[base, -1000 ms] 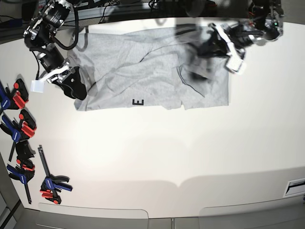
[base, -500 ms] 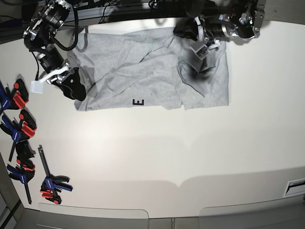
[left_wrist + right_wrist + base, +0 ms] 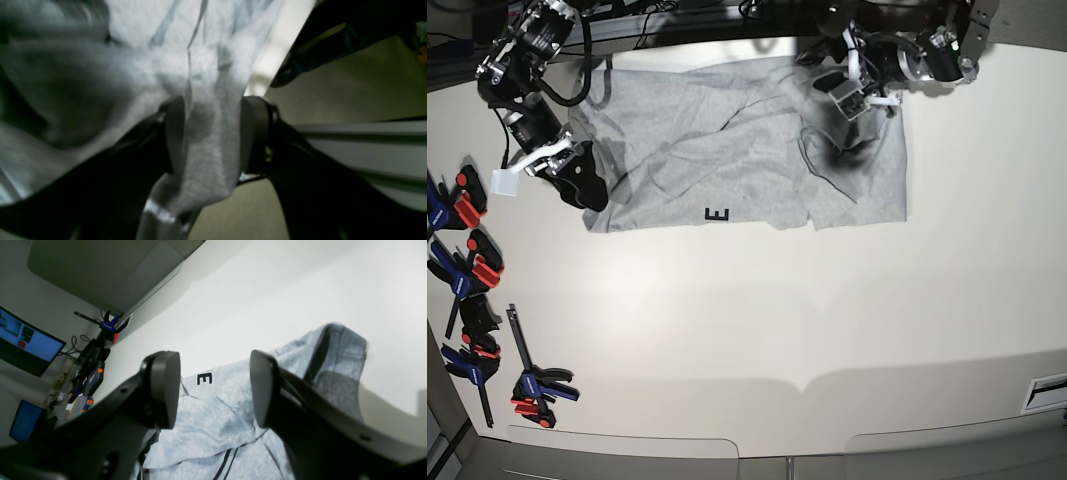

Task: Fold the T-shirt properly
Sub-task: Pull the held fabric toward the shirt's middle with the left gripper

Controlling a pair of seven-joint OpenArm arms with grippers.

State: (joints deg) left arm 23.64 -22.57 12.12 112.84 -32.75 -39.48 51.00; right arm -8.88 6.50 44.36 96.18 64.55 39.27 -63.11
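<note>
Across the far half of the worktop (image 3: pixel 827 320), the T-shirt (image 3: pixel 727 150) lies spread but wrinkled, long axis running 9 to 3 o'clock in the base view. Plain grey side mostly up. One black letter "E" (image 3: pixel 716 214) shows at the near hem, around 6 o'clock of the cloth. A fold ridge runs diagonally from centre toward 1 o'clock.

Left pincer (image 3: pixel 857 92) sits at the shirt's 1 o'clock corner, by the far edge. Left wrist view: a bunched strip of grey fabric (image 3: pixel 210 133) shows between the two black fingers (image 3: pixel 173 133), which bracket it on both sides. Not holding the T-shirt, fingers opening. View is blurred, so it is unclear where, if anywhere, they touch the cloth.

Right pincer (image 3: pixel 577 175) is at the 9 o'clock edge of the shirt, high over the corner there. Right wrist view: fingers (image 3: pixel 163 386) spread wide, nothing between them. Shirt with the "E" (image 3: pixel 204 378) visible through the gap, a turned-over flap of fabric (image 3: pixel 337 350) off at 3 o'clock. The fingertips are clear of the cloth.

Off the shirt: a row of blue, red and black clamps (image 3: pixel 472 290) along the worktop's 9 o'clock edge, well apart from the T-shirt.
</note>
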